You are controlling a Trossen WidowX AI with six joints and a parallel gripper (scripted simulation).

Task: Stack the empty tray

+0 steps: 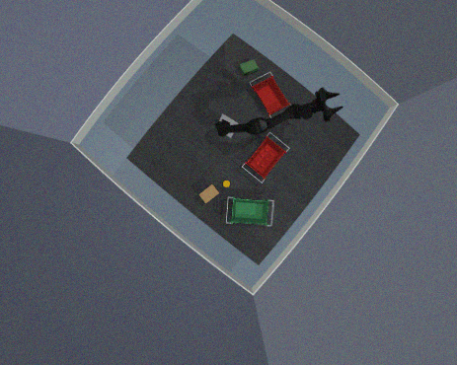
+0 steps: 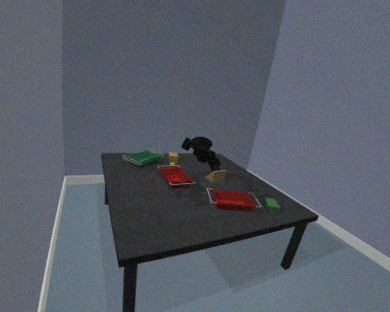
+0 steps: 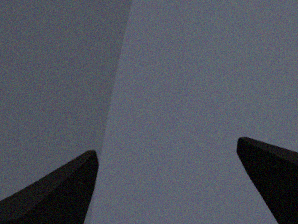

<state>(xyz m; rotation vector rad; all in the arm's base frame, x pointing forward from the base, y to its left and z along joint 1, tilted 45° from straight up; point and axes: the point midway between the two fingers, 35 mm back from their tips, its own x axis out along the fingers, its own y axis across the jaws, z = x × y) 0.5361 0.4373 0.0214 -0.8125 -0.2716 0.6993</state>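
Observation:
The loaded red tray (image 1: 258, 152) (image 2: 180, 185) stands mid-table, with a low lumpy red load (image 1: 266, 157) (image 2: 174, 179) inside. Its two wire bars are swung out past its ends. The other red tray (image 1: 263, 102) (image 2: 236, 207) looks empty and stands level on the table, beyond the arm from the loaded one; its bars are swung out too. My gripper (image 1: 340, 101) (image 3: 168, 151) is open, its fingers wide apart with nothing between them. It is high over the table, away from both red trays. The wrist view shows only walls behind the fingers.
A green tray (image 1: 251, 211) (image 2: 143, 158) with its bars out stands beyond the loaded tray. A tan block (image 1: 209, 193) (image 2: 173, 157) and a yellow round piece (image 1: 226, 183) are near it. A green block (image 1: 249, 67) (image 2: 272, 205) is by the empty tray. A tan wedge (image 2: 216, 177) stands near the arm.

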